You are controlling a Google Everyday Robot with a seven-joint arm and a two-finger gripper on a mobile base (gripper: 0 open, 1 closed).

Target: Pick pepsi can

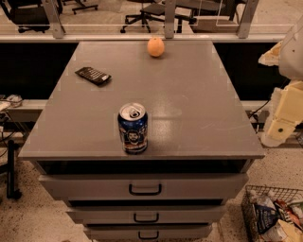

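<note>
Now we see the pepsi can standing upright near the front edge of the grey cabinet top, a little left of centre, its silver lid and pull tab facing up and its printed face turned toward us. Nothing touches it. Behind it and to the left, well apart, a dark flat packet lies on the same surface near the left edge. Farther back, close to the rear edge, an orange sits alone. Below the can, the cabinet's three drawers step down toward the floor, each with a dark handle. Off the right side of the cabinet, well away from the can, our cream-coloured arm hangs beside the top with the gripper at its lower end, level with the cabinet's right edge and holding nothing we can see; it is fully open. On the floor at lower right stands a wire basket filled with snack packets, and office chairs show beyond the rail at the back.
</note>
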